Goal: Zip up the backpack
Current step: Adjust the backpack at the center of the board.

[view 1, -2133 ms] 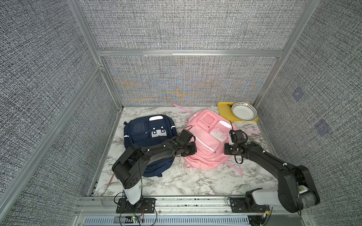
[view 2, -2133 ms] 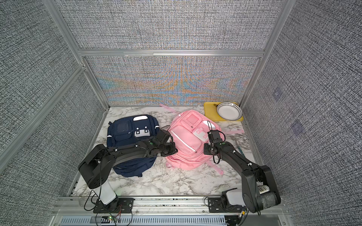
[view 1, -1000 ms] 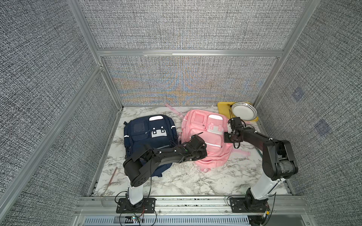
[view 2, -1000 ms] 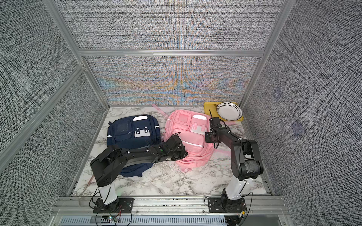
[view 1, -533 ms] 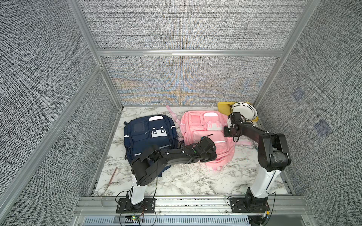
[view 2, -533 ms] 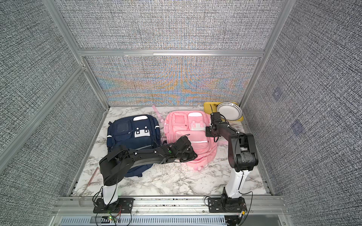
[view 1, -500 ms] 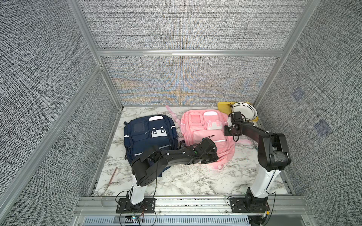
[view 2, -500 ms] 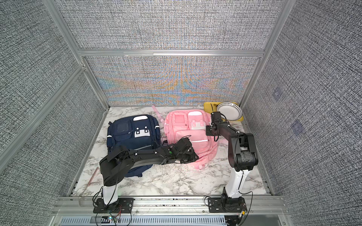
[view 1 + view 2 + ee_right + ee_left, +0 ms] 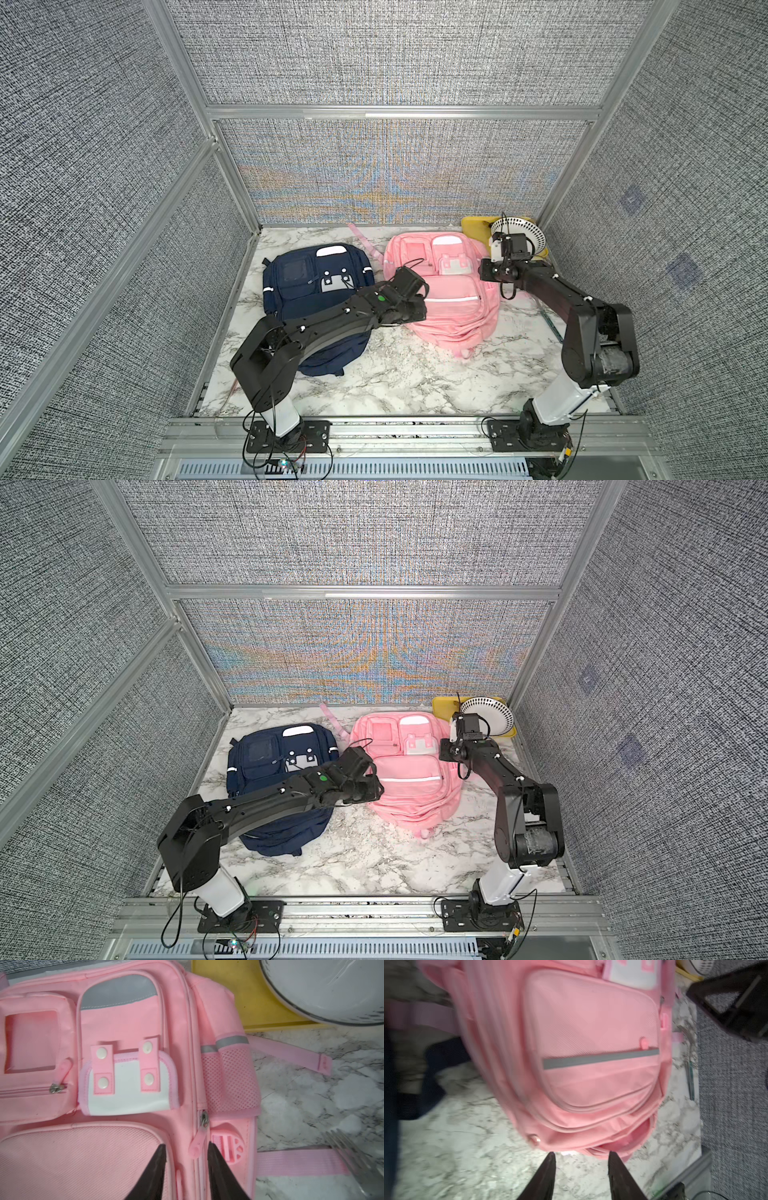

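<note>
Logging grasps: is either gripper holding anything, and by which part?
Nothing is held. The left gripper is open beside the pink backpack. The right gripper is open, with the zipper pull lying loose between its jaws, not pinched.

Two packs lie side by side on the table, mid-frame in both top views. The backpack is right of centre, the other backpack left of it, with a strip of table between. My left arm crosses over the other backpack. My left gripper sits at the backpack's lower left edge. My right gripper is over its right flank, a zipper pull between the fingertips. Just beside the backpack's upper right corner, a tray carries a plate. A fork lies on the table right of the backpack.
</note>
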`<state>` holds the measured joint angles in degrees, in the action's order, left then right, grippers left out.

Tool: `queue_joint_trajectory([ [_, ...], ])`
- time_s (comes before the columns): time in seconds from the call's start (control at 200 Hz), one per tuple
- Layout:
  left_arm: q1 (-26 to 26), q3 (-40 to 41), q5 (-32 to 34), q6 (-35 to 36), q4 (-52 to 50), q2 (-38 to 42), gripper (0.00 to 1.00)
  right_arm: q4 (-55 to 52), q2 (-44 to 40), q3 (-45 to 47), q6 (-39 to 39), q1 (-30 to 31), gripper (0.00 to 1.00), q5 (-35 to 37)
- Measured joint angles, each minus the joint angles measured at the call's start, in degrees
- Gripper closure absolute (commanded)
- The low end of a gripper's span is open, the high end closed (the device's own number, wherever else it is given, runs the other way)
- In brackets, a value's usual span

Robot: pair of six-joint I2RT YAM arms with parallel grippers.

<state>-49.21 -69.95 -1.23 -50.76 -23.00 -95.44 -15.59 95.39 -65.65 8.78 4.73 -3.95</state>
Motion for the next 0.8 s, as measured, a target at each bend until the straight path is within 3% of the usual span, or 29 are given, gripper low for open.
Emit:
queue_joint_trajectory([
  [0.25,11.1,-0.9,2.7,4.6,-2.5,-1.6,0.47,0.6,-7.4,8.6,3.0,5.1,0.57,-1.2],
  [0.41,16.3,-4.2,-0.9,6.4,-0.8,-7.9,0.47,3.4,-14.0,16.2,5.9,11.3,0.57,-1.9],
  [0.801,19.2,-13.9,-8.2,7.0,5.4,-21.1,0.48,13.7,-25.2,31.2,15.4,21.7,0.57,-3.6],
])
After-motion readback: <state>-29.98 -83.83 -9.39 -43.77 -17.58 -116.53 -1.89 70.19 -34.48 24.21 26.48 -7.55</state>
